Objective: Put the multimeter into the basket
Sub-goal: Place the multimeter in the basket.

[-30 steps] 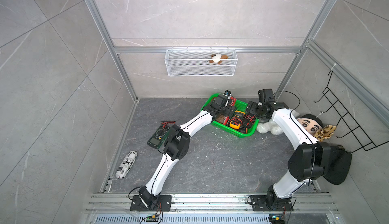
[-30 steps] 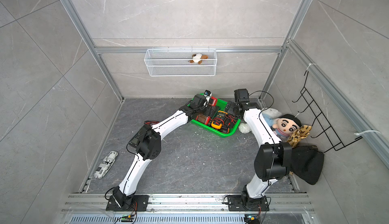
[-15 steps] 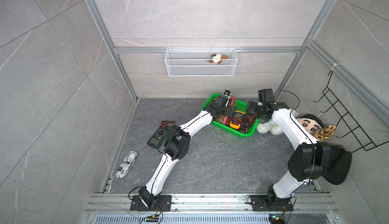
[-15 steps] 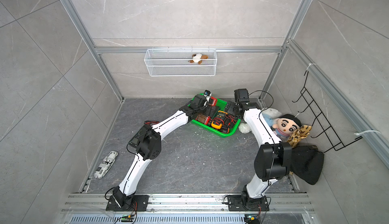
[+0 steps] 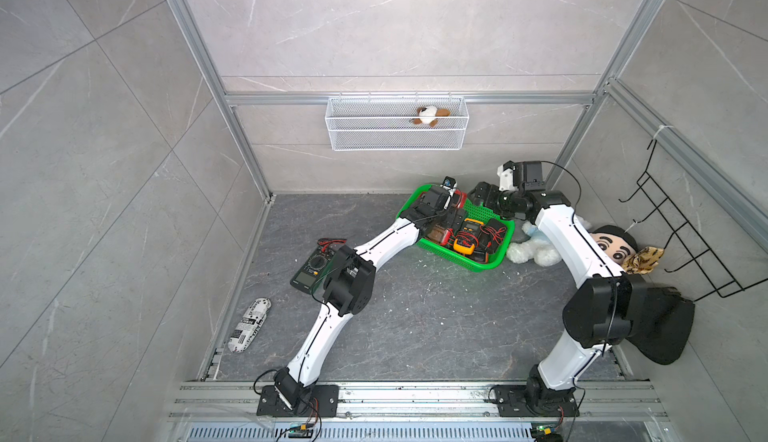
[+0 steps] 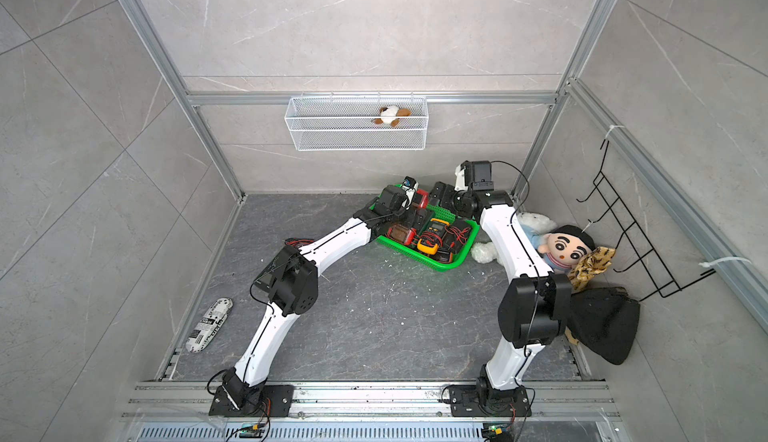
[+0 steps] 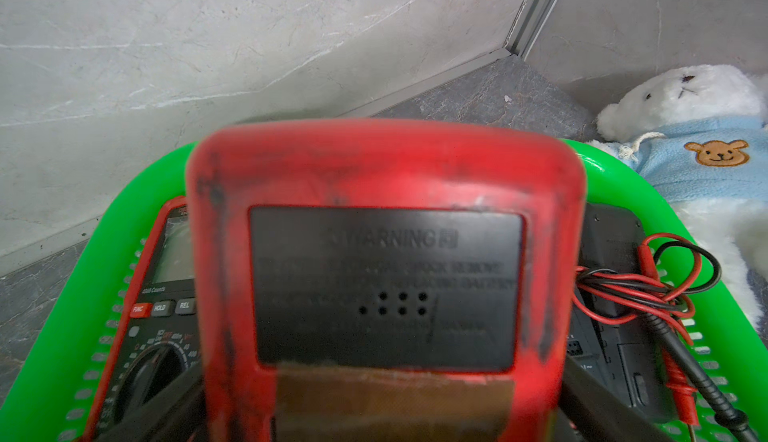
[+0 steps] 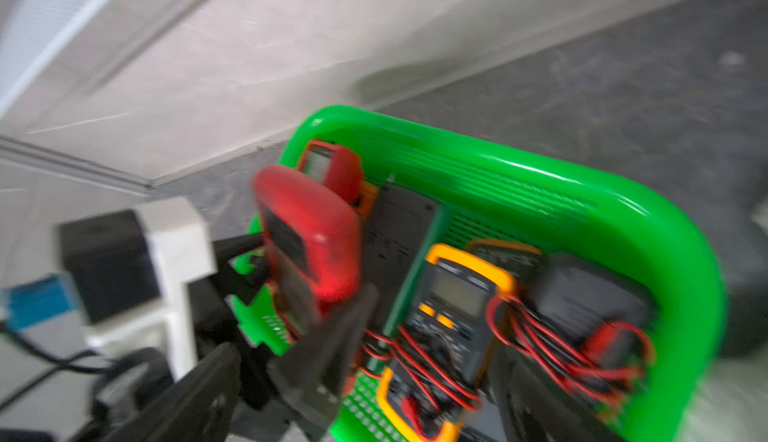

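- Far on the left, a white packet (image 5: 249,330) lay on the floor by the wall. It was not part of the job.
- Next came a dark green multimeter (image 5: 311,267). It lay flat on the floor, outside the basket, right beside the left arm's elbow. I think this one was left to do.
- The left gripper (image 7: 386,381) was over the green basket (image 5: 457,262). A red multimeter (image 7: 386,211) stood on its end between the two wide-apart fingers, with its back to the wrist camera. It was inside the basket's walls. I could not tell if the fingers squeezed it or were loose.
- Down in the basket lay more meters: another red one, an orange multimeter (image 5: 465,237), some black ones, and a tangle of red and black wires. So a big part of the job looked done.
- The right gripper (image 5: 481,195) hung at the basket's far edge. It was spread wide with nothing in it.
- On the right, a white teddy bear (image 5: 534,253) lay just beside the basket.
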{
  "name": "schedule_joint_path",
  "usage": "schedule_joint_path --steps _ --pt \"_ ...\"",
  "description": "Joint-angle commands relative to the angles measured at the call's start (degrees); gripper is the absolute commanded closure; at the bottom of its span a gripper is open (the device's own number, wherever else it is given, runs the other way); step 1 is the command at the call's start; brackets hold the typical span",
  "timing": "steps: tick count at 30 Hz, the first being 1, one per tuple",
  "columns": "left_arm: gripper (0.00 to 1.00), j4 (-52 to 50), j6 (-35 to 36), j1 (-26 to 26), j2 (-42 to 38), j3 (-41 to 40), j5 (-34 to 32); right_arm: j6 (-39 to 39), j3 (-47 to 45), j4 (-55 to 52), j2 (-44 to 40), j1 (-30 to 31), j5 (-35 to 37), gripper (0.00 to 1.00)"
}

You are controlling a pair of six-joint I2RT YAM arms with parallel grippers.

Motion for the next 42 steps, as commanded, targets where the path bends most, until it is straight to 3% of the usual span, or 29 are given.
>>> schedule_joint_path --steps 1,9,14,17,21,31,42 --pt "0.02 6.33 0.32 -0.11 -1.63 0.17 1.04 -2.49 4.79 0.26 5.75 -0.20 -7.70 0.03" --pt "0.02 7.11 0.81 -0.11 -1.61 -0.35 1.10 -2.96 13.52 -2.36 15.73 -0.38 -11.54 0.11" --pt "0.02 7.13 0.98 -0.11 -1.54 -0.32 1.12 -1.92 15.58 -3.10 19.78 -0.33 -13.29 0.27" --pt "0.02 6.88 1.05 -0.10 -1.81 -0.47 0.62 -1.46 15.79 -3.80 21.20 -0.45 -10.83 0.41" --pt "0.02 7.15 1.20 -0.11 -2.80 -1.97 0.08 -1.28 17.37 -6.09 23.23 -0.49 -5.88 0.49" --pt "0.02 12.00 -0.79 -0.12 -8.13 -9.43 0.55 -2.49 24.76 -12.77 29.84 -0.60 -0.60 0.51" --pt "0.02 17.29 -2.54 -0.08 -13.36 -16.29 7.44 -3.48 29.51 -16.31 33.79 -0.60 2.98 0.51"
